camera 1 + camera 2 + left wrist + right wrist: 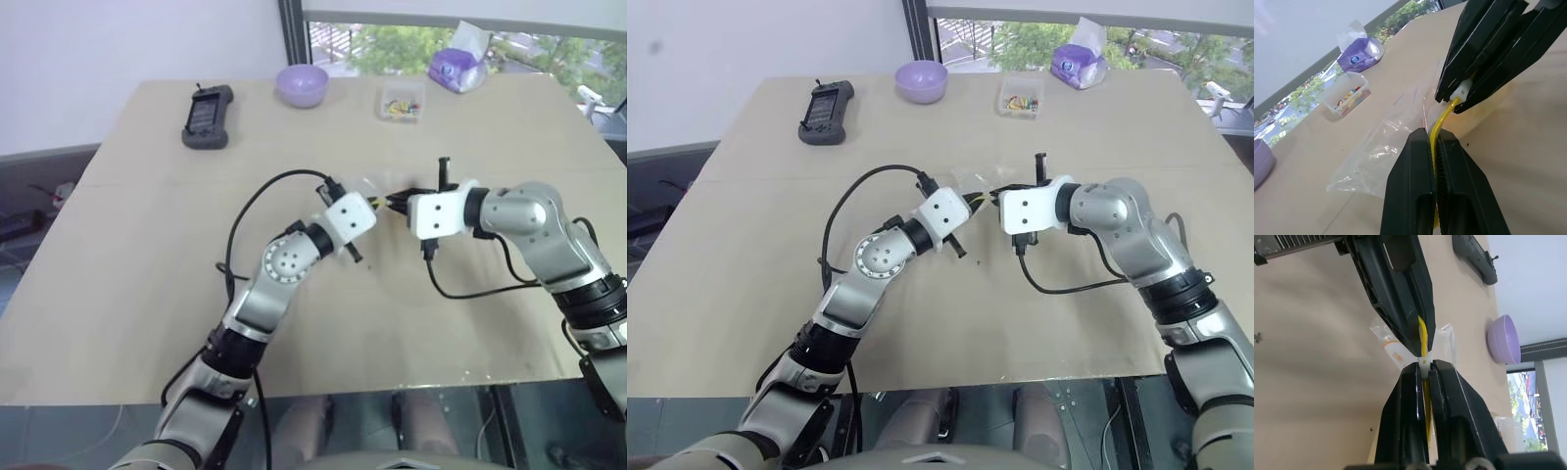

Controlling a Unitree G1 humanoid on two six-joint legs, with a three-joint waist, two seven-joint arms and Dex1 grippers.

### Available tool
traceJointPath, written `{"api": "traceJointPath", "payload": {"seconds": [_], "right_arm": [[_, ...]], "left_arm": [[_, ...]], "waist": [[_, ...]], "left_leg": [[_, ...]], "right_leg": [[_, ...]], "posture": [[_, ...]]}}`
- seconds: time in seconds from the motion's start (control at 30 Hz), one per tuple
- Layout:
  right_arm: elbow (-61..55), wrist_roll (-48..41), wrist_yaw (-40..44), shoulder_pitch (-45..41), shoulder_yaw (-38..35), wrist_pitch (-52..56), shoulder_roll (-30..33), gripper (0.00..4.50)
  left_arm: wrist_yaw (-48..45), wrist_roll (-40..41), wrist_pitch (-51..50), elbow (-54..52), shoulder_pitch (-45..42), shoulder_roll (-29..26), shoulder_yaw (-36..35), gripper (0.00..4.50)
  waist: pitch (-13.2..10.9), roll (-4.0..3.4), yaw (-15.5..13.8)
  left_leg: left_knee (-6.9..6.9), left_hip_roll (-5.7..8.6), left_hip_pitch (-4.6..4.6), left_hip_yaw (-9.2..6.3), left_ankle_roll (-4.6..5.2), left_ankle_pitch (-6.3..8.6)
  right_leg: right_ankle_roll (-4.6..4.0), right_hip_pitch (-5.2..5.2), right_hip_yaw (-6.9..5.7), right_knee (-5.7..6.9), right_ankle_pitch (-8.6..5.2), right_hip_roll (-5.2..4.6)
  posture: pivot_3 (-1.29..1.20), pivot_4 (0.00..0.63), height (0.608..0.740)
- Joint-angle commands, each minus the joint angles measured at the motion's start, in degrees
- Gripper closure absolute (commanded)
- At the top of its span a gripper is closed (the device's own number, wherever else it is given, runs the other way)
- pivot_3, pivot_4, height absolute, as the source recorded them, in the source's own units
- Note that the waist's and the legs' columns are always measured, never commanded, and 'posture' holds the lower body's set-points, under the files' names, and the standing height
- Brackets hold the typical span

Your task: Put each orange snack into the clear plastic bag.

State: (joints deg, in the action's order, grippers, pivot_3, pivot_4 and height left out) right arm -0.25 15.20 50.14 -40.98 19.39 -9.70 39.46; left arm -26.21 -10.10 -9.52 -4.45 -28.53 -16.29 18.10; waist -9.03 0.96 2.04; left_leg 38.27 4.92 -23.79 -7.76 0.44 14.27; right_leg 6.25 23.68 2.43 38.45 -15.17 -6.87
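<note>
Left gripper point(1436, 147): you see its two fingers pressed together on the yellow zip strip point(1439, 125) of the bag point(1382, 152), above the middle of the table point(127, 294).
Right gripper point(1422, 368): it is also closed, and it pinches the same strip at the white slider point(1423, 364); the two grippers meet tip to tip.
Bag: it hangs from the strip between the grippers, crinkled and see-through, over the table's middle. I cannot tell whether its lower part touches the wood.
Snack: I cannot make out an orange bun in the bag or on the table.
Edges: the near edge of the table is close to the robot's elbows. The far edge runs under the window, and the left edge borders a grey floor.
Open room: you have wide bare wood to the left of the left arm and also in front of both arms. To the right of the right arm there is a bare strip up to the table's right edge.
Far row: a black handset point(207, 117), a lilac bowl point(302, 85), a small clear box point(403, 101) with coloured bits, and a purple tissue pack point(457, 69) stand well apart from the grippers.
Left wrist view: it shows the bag's loose film spread away toward the box and the tissue pack.
Right wrist view: it shows the slider, the bowl and the handset.
Writing: a small orange print point(1397, 355) sits on the bag near the strip, too small to read.
</note>
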Motion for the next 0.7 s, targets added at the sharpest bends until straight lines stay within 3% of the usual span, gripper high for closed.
{"api": "traceJointPath", "payload": {"seconds": [0.03,0.7], "right_arm": [[-0.35,-0.05,-0.46,0.24,-4.62,1.07,3.03,4.44],[-0.28,1.42,-2.97,-0.32,-4.64,4.57,3.52,4.44]], "left_arm": [[3.1,-1.33,-1.25,1.5,0.24,-2.1,-4.74,4.5],[2.68,-0.94,-1.4,0.95,0.64,-2.16,-4.6,4.5]], "waist": [[0.0,0.0,0.0],[0.0,0.0,0.0]], "left_leg": [[0.0,0.0,0.0,0.0,0.0,0.0],[0.0,0.0,0.0,0.0,0.0,0.0]], "right_leg": [[0.0,0.0,0.0,0.0,0.0,0.0],[0.0,0.0,0.0,0.0,0.0,0.0]], "posture": [[0.0,0.15,0.74],[0.0,0.15,0.74]]}}
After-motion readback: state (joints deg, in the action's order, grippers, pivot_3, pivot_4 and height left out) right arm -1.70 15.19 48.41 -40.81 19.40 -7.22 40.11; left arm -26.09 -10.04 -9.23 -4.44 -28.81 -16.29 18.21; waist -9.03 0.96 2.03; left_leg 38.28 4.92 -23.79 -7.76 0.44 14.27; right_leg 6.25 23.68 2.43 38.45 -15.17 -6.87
